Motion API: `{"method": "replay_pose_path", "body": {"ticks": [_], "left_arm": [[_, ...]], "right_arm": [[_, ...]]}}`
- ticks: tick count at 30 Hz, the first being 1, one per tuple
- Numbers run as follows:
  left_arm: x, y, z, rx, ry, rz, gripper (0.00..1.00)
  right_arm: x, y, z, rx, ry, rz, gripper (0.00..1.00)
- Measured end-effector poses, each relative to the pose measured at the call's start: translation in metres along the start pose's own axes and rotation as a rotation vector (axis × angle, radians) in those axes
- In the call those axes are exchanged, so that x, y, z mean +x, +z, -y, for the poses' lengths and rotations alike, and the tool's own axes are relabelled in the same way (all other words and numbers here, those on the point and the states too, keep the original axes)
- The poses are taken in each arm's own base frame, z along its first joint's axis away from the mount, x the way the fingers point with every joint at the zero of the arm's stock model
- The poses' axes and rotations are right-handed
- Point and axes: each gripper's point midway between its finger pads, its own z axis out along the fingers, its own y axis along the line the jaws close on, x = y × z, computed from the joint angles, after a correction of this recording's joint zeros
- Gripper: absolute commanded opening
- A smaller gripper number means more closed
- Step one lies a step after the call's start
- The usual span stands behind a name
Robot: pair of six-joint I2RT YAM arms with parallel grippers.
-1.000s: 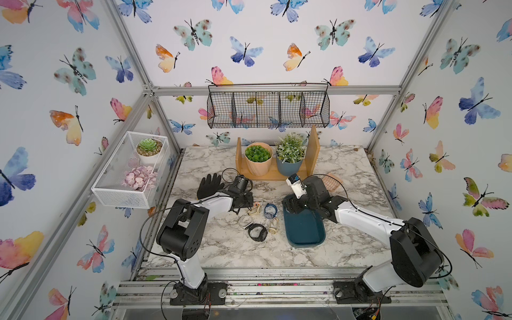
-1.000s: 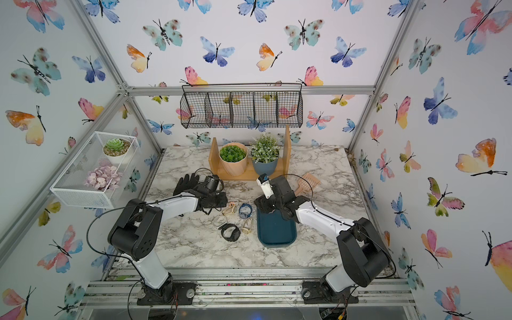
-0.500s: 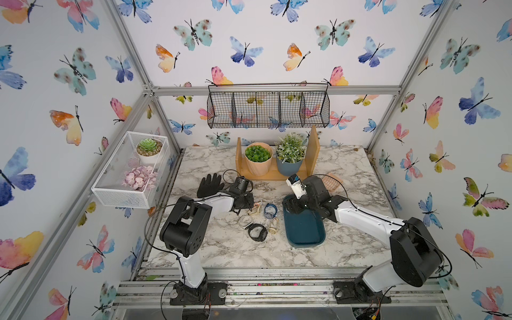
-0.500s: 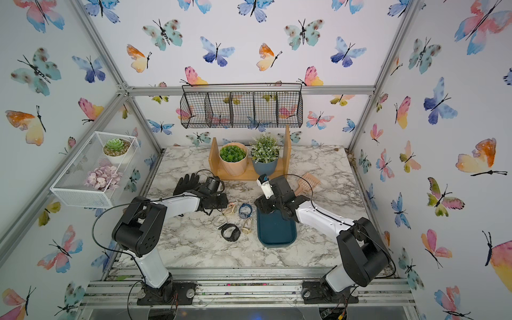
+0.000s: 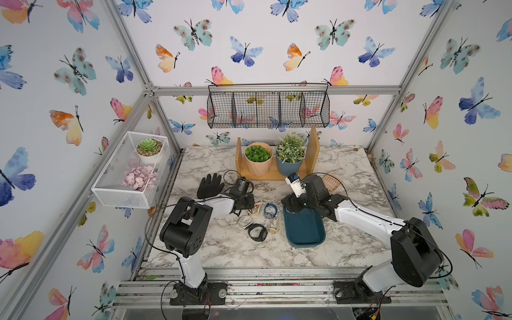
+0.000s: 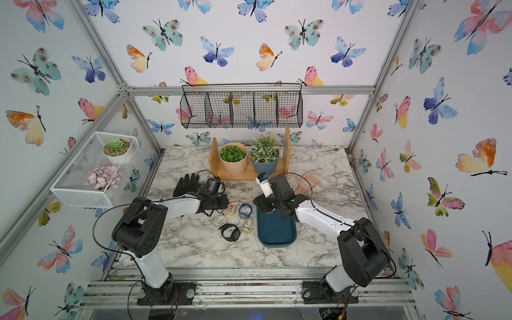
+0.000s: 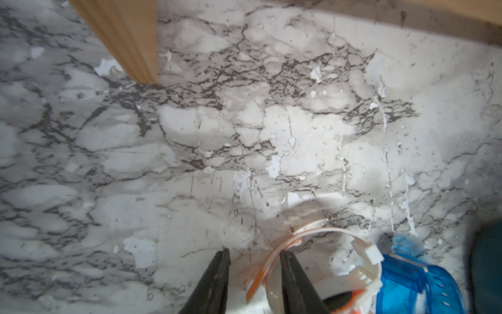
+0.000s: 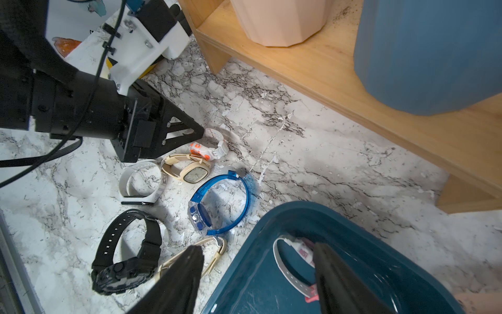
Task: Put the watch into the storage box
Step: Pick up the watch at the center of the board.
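The left fingers [image 7: 214,280] gape astride white watch [image 7: 334,231] strap; right fingers [image 8: 184,277] spread across storage box [image 8: 380,244] rim, grey watch [image 8: 281,259] inside.

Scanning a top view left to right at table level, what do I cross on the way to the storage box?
In a top view: white mesh basket → black glove → blue watch → storage box. The other watches overlap in the order, so they are left out.

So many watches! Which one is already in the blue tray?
The grey-strapped watch with the pink-and-white face: it alone lies in the teal storage box; the rest lie on the marble table.
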Motion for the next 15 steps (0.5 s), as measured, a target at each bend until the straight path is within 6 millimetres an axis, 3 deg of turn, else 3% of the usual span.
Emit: {"method": "replay_pose_path", "body": {"ticks": [11, 15], "left_arm": [[0.0047, 0.0009, 0.0071, 0.022, 0.025, -0.015, 0.19], [0.0062, 0.0017, 0.0069, 0.021, 0.024, -0.02, 0.03]], "right_arm": [[0.0003, 0.0006, 0.0, 0.001, -0.001, -0.001, 0.71], [0.0015, 0.0018, 0.0004, 0.002, -0.001, -0.005, 0.71]]}}
